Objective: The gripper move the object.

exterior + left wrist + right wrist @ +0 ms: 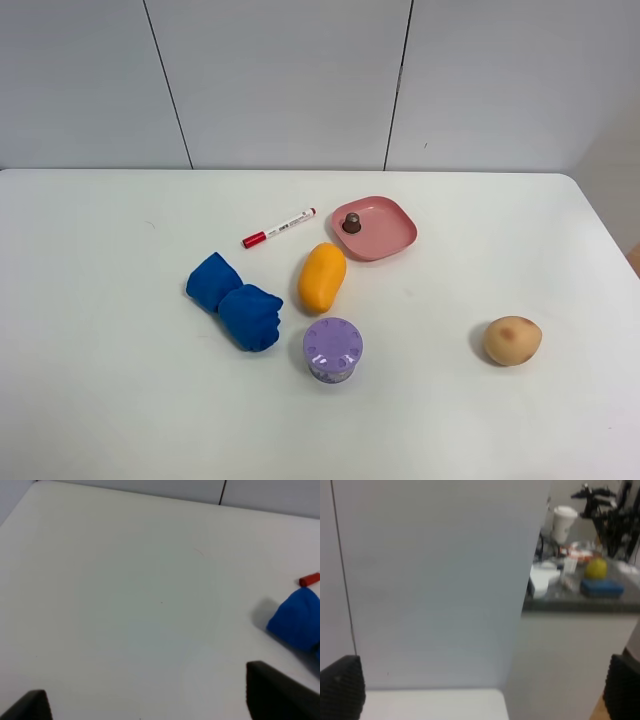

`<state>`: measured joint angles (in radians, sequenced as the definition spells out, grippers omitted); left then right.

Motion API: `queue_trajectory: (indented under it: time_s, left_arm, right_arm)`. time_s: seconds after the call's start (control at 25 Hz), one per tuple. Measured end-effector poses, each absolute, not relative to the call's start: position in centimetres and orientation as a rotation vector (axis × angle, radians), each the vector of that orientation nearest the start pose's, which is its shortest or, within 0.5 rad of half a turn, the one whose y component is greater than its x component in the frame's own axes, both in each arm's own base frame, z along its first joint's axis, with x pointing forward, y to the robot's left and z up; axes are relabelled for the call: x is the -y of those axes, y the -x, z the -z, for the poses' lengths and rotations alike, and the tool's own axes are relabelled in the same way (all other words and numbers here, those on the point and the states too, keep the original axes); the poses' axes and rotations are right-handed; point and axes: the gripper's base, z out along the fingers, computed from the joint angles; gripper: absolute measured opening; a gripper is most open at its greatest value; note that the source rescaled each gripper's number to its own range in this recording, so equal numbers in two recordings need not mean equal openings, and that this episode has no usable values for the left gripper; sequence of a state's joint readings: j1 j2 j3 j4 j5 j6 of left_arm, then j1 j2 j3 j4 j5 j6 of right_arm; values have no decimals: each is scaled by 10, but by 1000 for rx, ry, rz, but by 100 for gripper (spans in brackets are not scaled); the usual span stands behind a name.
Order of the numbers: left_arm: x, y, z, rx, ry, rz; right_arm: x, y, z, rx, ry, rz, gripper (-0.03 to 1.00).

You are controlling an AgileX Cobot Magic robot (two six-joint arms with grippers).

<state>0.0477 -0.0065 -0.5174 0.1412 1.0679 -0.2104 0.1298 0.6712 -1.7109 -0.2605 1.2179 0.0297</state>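
Pretty much everything sits mid-frame on the table (100, 400): marker (279, 227) upper left of the mango (322, 277), dish (373, 227) upper right holding a small knob (351, 222), cloth (235, 301) left, tin (332, 349) just below, potato (512, 340) well apart, lower right.

White table (100, 400). Blue cloth (236, 301) left of centre. Orange-yellow mango (322, 277) at centre. Pink plate (385, 232) above it, brown knob (352, 222) on it. White marker (279, 228), red cap. Lilac tin (332, 349), dotted lid. Tan potato (512, 340) at lower right, brownish patch.
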Motion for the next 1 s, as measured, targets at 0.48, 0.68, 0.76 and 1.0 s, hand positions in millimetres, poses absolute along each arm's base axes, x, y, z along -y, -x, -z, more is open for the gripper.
queue_trajectory:
  time_s: [0.48, 0.68, 0.76, 1.0]
  left_arm:
    - [-11, 9, -282, -2002, 269, -65]
    - [-11, 9, -282, -2002, 269, -65]
    - [-11, 9, -282, -2002, 269, -65]
    - [-11, 9, -282, -2002, 269, -65]
  right_arm:
    - [5, 19, -371, -1989, -33, 86, 100]
    - [5, 3, -309, -2109, -79, 49, 100]
    - [4, 2, -291, -2112, -101, 32, 100]
    - [4, 7, -277, -2057, -106, 16, 100]
